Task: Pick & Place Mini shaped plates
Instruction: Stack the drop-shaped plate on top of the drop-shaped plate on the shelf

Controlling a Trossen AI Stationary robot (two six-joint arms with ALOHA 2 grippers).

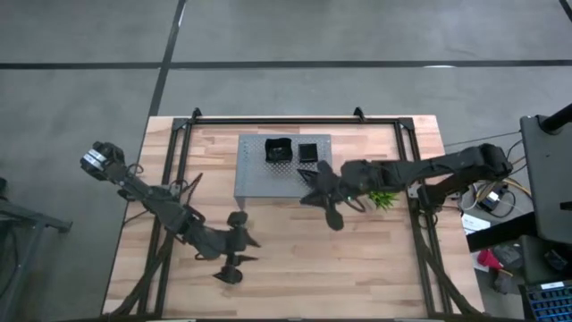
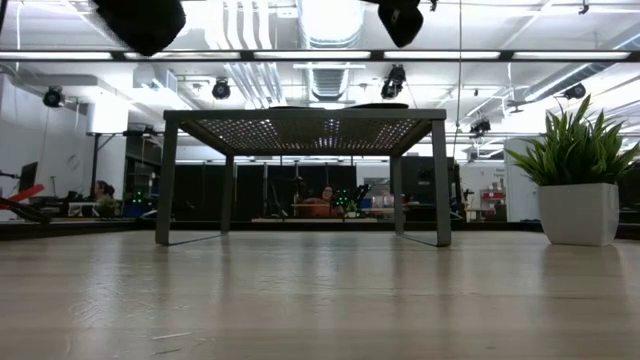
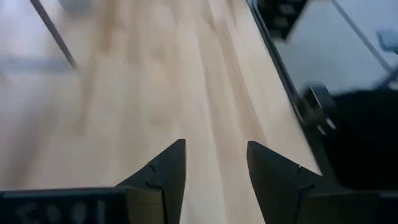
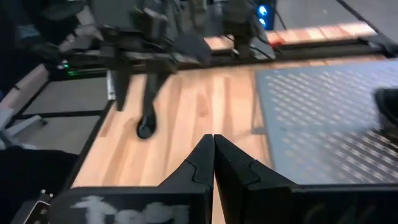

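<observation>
Two small black mini shaped plates (image 1: 279, 149) (image 1: 307, 153) rest on top of the grey perforated rack (image 1: 268, 174) at the table's far middle. My right gripper (image 1: 315, 195) (image 4: 214, 138) hovers just off the rack's right near corner, shut with nothing between its fingers. My left gripper (image 1: 239, 255) (image 3: 214, 146) hangs open over bare wood at the near left, holding nothing. In the right wrist view, a dark shape (image 4: 388, 102) at the rack's edge may be one of the plates.
A small green plant in a white pot (image 1: 382, 197) (image 2: 575, 185) stands right of the rack, beside my right arm. The rack (image 2: 300, 130) stands on thin legs with room beneath. Black frame rails (image 1: 174, 152) run along the table's edges. Bare wood lies toward the near edge.
</observation>
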